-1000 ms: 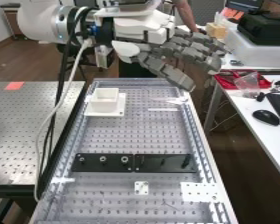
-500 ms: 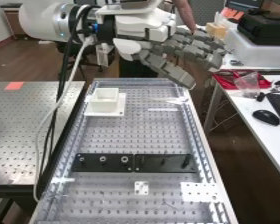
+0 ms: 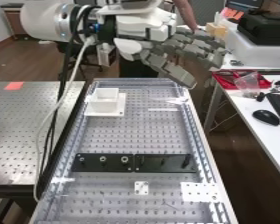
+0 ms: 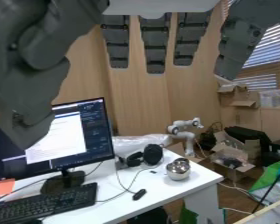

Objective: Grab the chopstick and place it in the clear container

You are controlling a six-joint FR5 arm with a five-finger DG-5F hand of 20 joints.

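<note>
Above the bench's far right corner, the hand (image 3: 184, 49) is held out with its fingers extended and nothing between them. In the wrist view, the fingers of the hand (image 4: 154, 44) hang down straight and spread, the thumb large at one side. A thin pale strip (image 3: 163, 109) lies on the perforated bench below the hand; whether it is the chopstick I cannot tell. Left of the strip, an open square container (image 3: 105, 100), whitish, stands upright on a white plate (image 3: 117, 111).
A black bar (image 3: 134, 162) with fittings crosses the bench (image 3: 140, 135). White perforated plates (image 3: 199, 192) lie nearer. Cables hang down the bench's left side. A desk (image 3: 258, 131) with a mouse stands right. The wrist view has a monitor (image 4: 57, 137) and a silver sphere (image 4: 178, 169).
The hand's lowest digit is about where it was. The arm also keeps about the same place, and the strip and container have not moved.
</note>
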